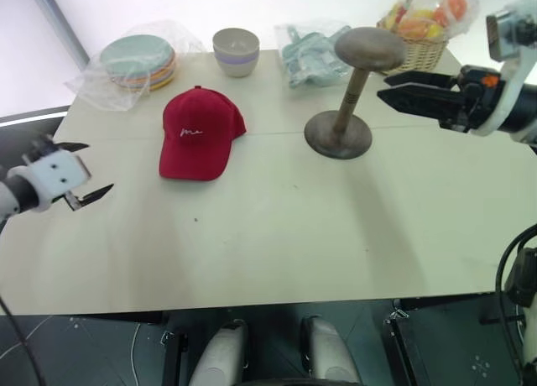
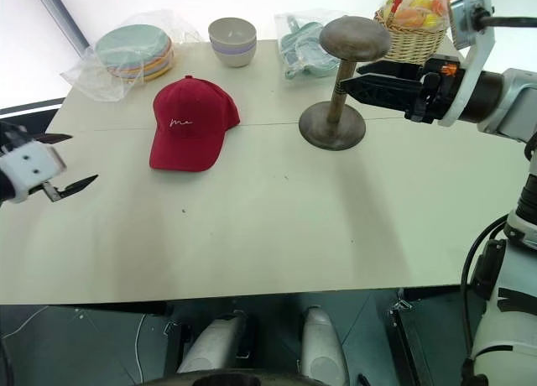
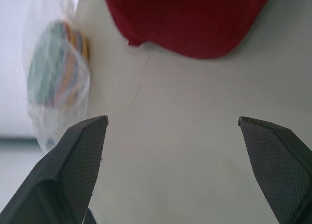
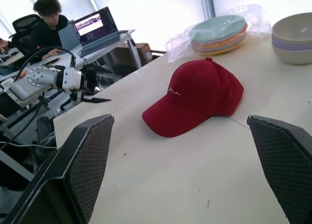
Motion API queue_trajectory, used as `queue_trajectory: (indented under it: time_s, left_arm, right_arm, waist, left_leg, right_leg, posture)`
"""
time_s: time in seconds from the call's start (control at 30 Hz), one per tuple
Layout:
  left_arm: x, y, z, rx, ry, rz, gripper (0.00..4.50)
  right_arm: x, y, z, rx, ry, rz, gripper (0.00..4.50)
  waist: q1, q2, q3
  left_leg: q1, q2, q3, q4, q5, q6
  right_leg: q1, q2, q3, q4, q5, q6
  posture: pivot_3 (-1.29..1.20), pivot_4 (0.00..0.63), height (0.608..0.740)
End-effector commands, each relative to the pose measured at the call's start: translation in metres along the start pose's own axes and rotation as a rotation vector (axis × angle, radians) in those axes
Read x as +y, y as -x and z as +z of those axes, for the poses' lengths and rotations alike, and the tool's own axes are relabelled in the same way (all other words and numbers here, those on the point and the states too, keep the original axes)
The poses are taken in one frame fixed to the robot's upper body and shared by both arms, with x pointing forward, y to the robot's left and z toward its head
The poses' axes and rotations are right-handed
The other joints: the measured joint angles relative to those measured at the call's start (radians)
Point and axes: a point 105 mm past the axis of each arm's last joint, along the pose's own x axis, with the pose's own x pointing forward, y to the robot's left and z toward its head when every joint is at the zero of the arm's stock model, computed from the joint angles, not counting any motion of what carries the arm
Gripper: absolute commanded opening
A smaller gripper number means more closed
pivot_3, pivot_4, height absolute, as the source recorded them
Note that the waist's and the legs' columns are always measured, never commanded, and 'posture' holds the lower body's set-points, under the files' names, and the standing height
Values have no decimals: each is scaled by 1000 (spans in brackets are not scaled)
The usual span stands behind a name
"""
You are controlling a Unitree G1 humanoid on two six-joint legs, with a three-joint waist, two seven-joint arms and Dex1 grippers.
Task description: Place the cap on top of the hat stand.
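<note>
A bare stretch of the pale table lies nearest the head camera, with both of the robot's arms held above it and neither touching anything.

At the table's left edge, the left gripper hangs low, its white wrist angled inward and its two black fingers spread wide apart with nothing between them; its wrist view looks along the tabletop toward the cap.

On the right, the right gripper is held higher and roughly level, reaching in from the right with its fingers pointing left toward the post of the hat stand. In the head views its fingers look close together, but its own wrist view shows them standing well apart and empty.

The red cap lies flat on the table left of centre, brim toward the robot, white script on its front, well apart from both grippers.

The brown hat stand is upright to the cap's right, its domed top bare.

Along the far edge sit a stack of coloured plates in clear wrap, a grey-and-lilac bowl, a bagged pale-green item that is hard to make out, and a wicker basket of fruit.

In the right wrist view, a person sits at a laptop beyond the table.
</note>
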Motion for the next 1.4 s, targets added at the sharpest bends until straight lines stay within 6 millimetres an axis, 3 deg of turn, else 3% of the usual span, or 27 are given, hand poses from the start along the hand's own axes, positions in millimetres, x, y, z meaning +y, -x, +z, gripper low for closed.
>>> queue_trajectory:
  time_s: [0.03, 0.3, 0.87, 1.13, 1.2, 1.4]
  left_arm:
    - [-10, -16, 11, -106, -218, -6, 4473]
    - [-39, -38, 26, -274, -473, -62, 4473]
    - [-41, -110, 47, -242, -520, 40, 4473]
    - [-38, -131, 58, -213, -499, 87, 4473]
    - [-36, -132, 61, -222, -490, 101, 3653]
    - [-33, -134, 74, -278, -498, 135, 480]
  right_arm:
    - [2, 2, 4, 3, 55, -3, 4500]
    - [9, 8, 4, 4, 69, -21, 4500]
    - [4, 11, -1, -6, 96, -86, 4500]
    - [3, 9, 0, -13, 108, -105, 4500]
    - [2, 8, 0, -14, 110, -110, 4500]
    - [0, 8, 1, -19, 114, -123, 4500]
  waist:
    - [0, 0, 0]
    - [-2, 0, 0]
    - [3, -1, -1]
    - [26, -1, -1]
    - [24, -1, -1]
    - [24, -2, -1]
  left_leg:
    - [0, 0, 0, 0, 0, 0]
    - [-1, -1, 2, 0, -1, 2]
    - [-1, -3, 2, 2, -1, 3]
    - [-1, -4, 2, 4, -1, 3]
    - [-1, -5, 1, 4, -1, 4]
    - [-1, -5, 1, 4, -1, 3]
  right_leg:
    - [0, 0, 0, 0, 0, 0]
    - [-2, -1, 0, 1, 0, 0]
    - [-1, 1, -1, 4, 0, 1]
    - [0, -1, -2, 4, 0, 1]
    - [0, -1, -2, 4, 1, 2]
    - [-1, -2, -2, 4, 1, 2]
  posture:
    - [0, 150, 740]
    - [0, 150, 740]
    - [0, 150, 740]
    - [0, 150, 740]
    - [0, 150, 740]
    - [0, 150, 740]
